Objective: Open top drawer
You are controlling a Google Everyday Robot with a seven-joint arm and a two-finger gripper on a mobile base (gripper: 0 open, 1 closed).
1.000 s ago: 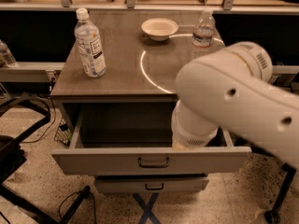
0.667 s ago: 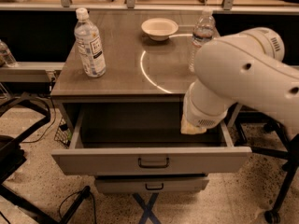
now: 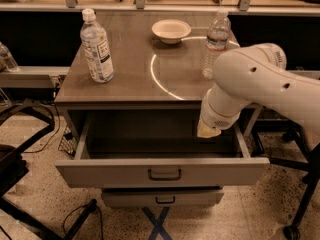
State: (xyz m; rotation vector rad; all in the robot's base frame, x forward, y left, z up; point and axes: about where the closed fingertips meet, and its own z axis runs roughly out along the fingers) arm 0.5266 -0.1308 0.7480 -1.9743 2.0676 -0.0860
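Note:
The top drawer [image 3: 162, 172] of the grey cabinet stands pulled far out, with its dark bar handle [image 3: 164, 175] at the centre of the front and a deep, plain grey interior [image 3: 145, 134]. My white arm [image 3: 250, 84] reaches in from the right over the drawer's right side. The gripper [image 3: 207, 130] is hidden behind the arm's wrist, just above the drawer's right rear corner; only a pale tip shows. It is well back from the handle.
On the cabinet top [image 3: 130, 69] stand a labelled water bottle [image 3: 96, 46] at left, a second bottle [image 3: 216, 43] at right, and a white bowl [image 3: 171, 30] at the back. A narrower drawer [image 3: 162, 197] sits below. Cables and black frames lie on the floor at left.
My arm has moved down and back, towards the drawer's rear. The drawer has stayed open in the same place.

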